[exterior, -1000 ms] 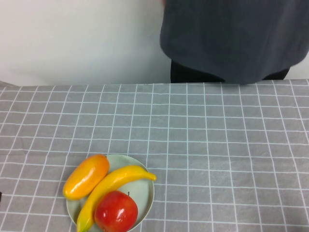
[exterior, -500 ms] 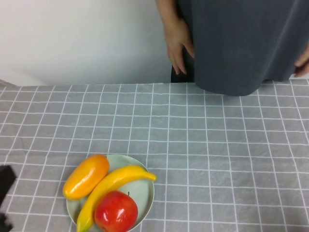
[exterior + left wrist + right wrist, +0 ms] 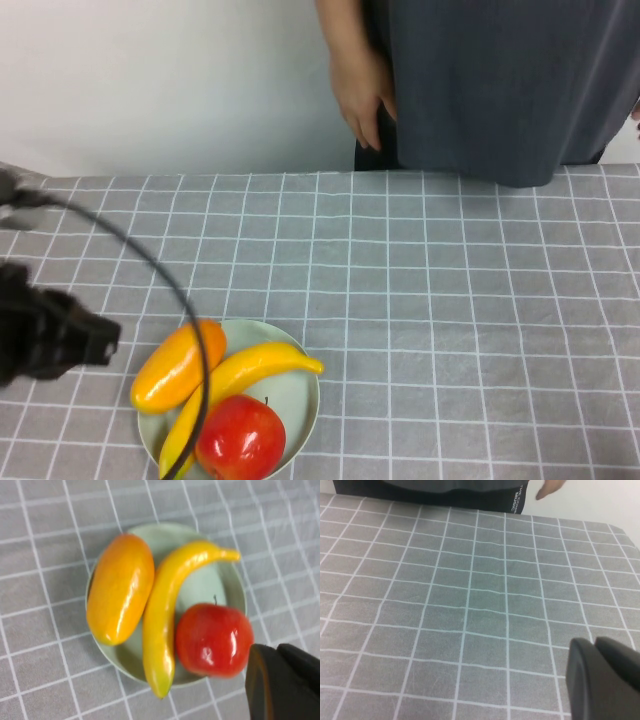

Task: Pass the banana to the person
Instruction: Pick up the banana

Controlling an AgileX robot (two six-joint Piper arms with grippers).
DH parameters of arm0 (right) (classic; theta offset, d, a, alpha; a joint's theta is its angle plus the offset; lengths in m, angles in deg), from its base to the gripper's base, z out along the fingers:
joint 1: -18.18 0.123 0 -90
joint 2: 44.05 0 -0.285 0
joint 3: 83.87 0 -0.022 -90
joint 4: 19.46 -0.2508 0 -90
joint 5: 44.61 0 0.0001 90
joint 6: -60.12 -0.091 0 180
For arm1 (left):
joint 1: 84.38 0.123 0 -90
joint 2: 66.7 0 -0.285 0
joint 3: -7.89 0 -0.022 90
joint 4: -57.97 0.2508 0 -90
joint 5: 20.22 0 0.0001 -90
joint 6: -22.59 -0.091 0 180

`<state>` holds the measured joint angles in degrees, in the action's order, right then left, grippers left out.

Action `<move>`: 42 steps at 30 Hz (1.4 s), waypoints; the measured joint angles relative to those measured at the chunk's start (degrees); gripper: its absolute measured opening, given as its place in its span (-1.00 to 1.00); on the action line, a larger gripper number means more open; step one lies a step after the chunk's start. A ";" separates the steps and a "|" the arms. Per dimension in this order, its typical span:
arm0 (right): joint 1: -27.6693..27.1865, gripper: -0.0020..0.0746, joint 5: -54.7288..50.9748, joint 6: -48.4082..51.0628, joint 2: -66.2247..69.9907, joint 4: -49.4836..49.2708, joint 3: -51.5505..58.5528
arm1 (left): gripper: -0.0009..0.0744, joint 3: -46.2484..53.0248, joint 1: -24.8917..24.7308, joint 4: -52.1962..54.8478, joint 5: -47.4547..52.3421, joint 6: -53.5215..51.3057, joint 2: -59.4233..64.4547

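Observation:
The banana lies on a pale green plate near the table's front left, between an orange-yellow oval fruit and a red apple. My left gripper hovers just left of the plate, shut and empty. In the left wrist view the banana lies apart from the left gripper, which is beside the apple. The person stands at the table's far side, one hand hanging down. My right gripper is shut and empty over bare cloth.
A grey checked cloth covers the table. The left arm's black cable arcs over the oval fruit and the plate. The person's other hand shows at the far edge in the right wrist view.
My left arm has come into the high view from the lower left and moved up beside the plate, trailing its cable. The person has straightened and a hand now hangs in view.

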<state>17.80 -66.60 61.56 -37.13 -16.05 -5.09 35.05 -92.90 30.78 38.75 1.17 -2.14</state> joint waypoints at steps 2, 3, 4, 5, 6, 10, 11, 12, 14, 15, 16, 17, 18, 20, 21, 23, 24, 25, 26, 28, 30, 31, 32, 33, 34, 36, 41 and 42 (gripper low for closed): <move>0.00 -0.97 0.00 0.00 0.00 0.00 0.00 | -0.99 -2.56 -1.29 0.89 1.74 -0.78 4.38; 0.00 -0.97 0.00 0.00 0.00 0.00 0.00 | -0.99 -3.94 -2.45 1.65 2.64 -0.82 6.58; 0.00 -0.97 0.00 0.00 0.00 0.00 0.00 | -0.99 -5.27 -3.95 2.65 3.65 -0.38 8.66; 0.00 -0.97 0.00 0.00 0.00 0.00 0.00 | -0.99 -6.27 -5.73 3.59 4.53 0.27 10.24; 0.00 -0.97 0.00 0.00 0.00 0.00 0.00 | -0.99 -7.40 -7.73 5.09 5.60 1.25 12.11; 0.00 -0.97 0.00 0.00 0.00 0.00 0.00 | -0.99 -10.11 -16.20 11.56 7.91 4.39 18.45; 0.00 -0.97 0.00 0.00 0.00 0.00 0.00 | -0.99 -10.49 -17.76 12.27 8.05 4.86 19.52; 0.00 -0.97 0.00 0.00 0.00 0.00 0.00 | -0.99 -10.70 -19.50 12.82 8.05 5.18 20.82; 0.00 -0.97 0.00 0.00 0.00 0.00 0.00 | -0.99 -10.79 -22.30 13.49 7.33 5.27 22.92; 0.00 -0.97 0.00 0.00 0.00 0.00 0.00 | -0.99 -10.79 -23.39 13.93 6.73 5.36 24.08; 0.00 -0.97 0.00 0.00 0.00 0.00 0.00 | -0.99 -10.79 -24.28 14.41 5.68 5.36 25.18; 0.00 -0.97 0.00 0.00 0.00 0.00 0.00 | -0.99 -10.79 -24.86 14.72 4.68 5.36 26.22; 0.00 -0.97 0.00 0.00 0.00 0.00 0.00 | -0.99 -10.79 -25.27 15.28 3.00 5.24 27.24; 0.00 -0.97 0.00 0.00 0.00 0.00 0.00 | -0.98 -10.93 -25.69 16.31 0.71 4.11 29.06; 0.00 -0.97 0.00 0.00 0.00 0.00 0.00 | -0.97 -11.11 -25.69 16.69 -0.42 2.69 30.07; 0.00 -0.97 0.00 0.00 0.00 0.00 0.00 | -0.88 -11.46 -25.69 17.08 -2.12 -0.04 32.01; 0.00 -0.97 0.00 0.00 0.00 0.00 0.00 | -0.79 -11.79 -25.69 17.20 -2.64 -0.96 33.21; 0.00 -0.97 0.00 0.00 0.00 0.00 0.00 | -0.68 -12.29 -25.69 17.31 -2.76 -1.45 34.51; 0.00 -0.97 0.00 0.00 0.00 0.00 0.00 | -0.54 -12.83 -25.69 17.61 -2.88 -1.67 35.84; 0.00 -0.97 0.00 0.00 0.00 0.00 0.00 | -0.27 -14.69 -25.69 18.28 -3.14 -1.61 38.42; 0.00 -0.97 0.00 0.00 0.00 0.00 0.00 | -0.12 -16.97 -25.69 19.23 -3.23 -0.95 40.57; 0.00 -0.97 0.00 0.00 0.00 0.00 0.00 | -0.07 -18.19 -25.69 19.75 -3.23 -0.71 41.67; 0.00 -0.97 0.00 0.00 0.00 0.00 0.00 | -0.05 -19.15 -25.69 20.18 -2.99 -0.52 42.54; 0.00 -0.97 0.00 0.00 0.00 0.00 0.00 | -0.04 -20.31 -25.69 20.75 -2.38 -0.24 43.59; 0.00 -0.97 0.00 0.00 0.00 0.00 0.00 | -0.04 -21.32 -25.69 21.21 -1.57 0.02 44.57; 0.00 -0.97 0.00 0.00 0.00 0.00 0.00 | -0.03 -22.45 -25.69 21.68 -0.28 0.12 46.09; 0.00 -0.97 0.00 0.00 0.00 0.00 0.00 | -0.03 -22.89 -25.69 21.92 1.51 -1.94 48.65; 0.00 -0.97 0.00 0.00 0.00 0.00 0.00 | -0.03 -22.89 -25.69 21.97 1.51 -2.92 48.88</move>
<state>17.80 -66.60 61.56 -37.13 -16.05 -5.09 12.17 -118.59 52.75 40.26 -1.75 46.74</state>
